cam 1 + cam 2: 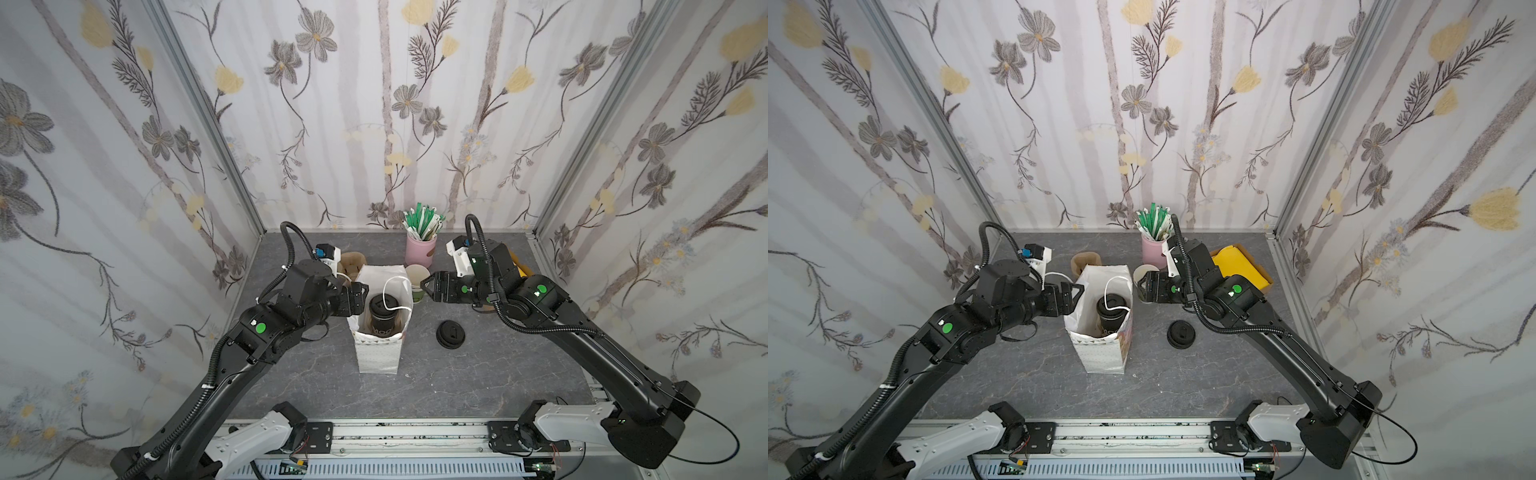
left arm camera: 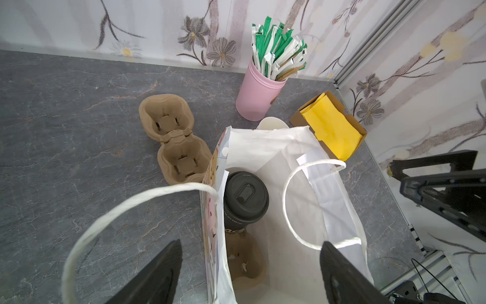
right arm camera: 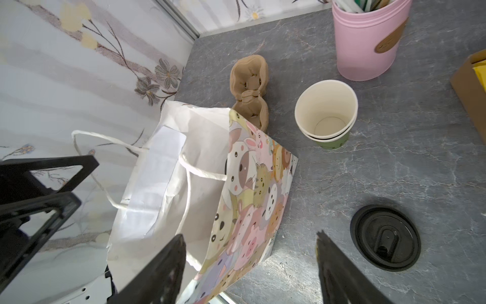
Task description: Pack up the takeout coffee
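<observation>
black-lidded, dark-walled takeout coffee (image 2: 246, 200) upright inside white bag (image 2: 265, 142) | left fingers (image 2: 161, 271) spread | right fingers (image 3: 164, 271) spread

My pincer (image 3: 249, 235) hangs with its jaws spread wide, one finger over the mouth of the cartoon-animal bag (image 3: 252, 189), the other over the grey table (image 3: 394, 163). The bag gapes, white inside, handles drooping. Near it are stacked lidless cups (image 3: 326, 113), a loose black lid (image 3: 385, 238) and a pink holder (image 3: 368, 44). A pulp carrier (image 3: 249, 86) sits just behind the bag. The left gripper (image 3: 86, 181) hovers across the bag from me.
</observation>
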Controlling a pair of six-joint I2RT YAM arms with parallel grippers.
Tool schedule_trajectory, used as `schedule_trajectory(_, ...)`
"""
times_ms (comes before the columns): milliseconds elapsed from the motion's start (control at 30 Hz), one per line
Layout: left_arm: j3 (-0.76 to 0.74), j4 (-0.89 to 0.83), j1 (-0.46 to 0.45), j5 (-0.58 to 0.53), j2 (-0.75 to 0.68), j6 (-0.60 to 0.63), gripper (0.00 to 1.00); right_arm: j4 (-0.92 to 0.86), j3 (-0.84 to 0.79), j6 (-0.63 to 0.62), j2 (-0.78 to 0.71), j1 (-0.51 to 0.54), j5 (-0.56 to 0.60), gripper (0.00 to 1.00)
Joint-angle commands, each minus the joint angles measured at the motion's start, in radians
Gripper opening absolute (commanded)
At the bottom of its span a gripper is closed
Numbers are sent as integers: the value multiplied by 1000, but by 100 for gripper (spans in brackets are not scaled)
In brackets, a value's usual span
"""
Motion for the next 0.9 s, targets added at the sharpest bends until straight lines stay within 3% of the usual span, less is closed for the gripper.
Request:
schedule_trajectory(0, 13, -15, 2, -53, -17, -27, 87, -6, 11, 2, 20, -4, 19, 77)
schedule_trajectory(567, 133, -31, 0, -142, 100, -53, 82, -111, 218, -212, 154, -92, 11, 77)
schedule_trajectory(867, 164, -31, 1, -207, 87, -64, 78, -97, 311, -165, 232, -83, 3, 73)
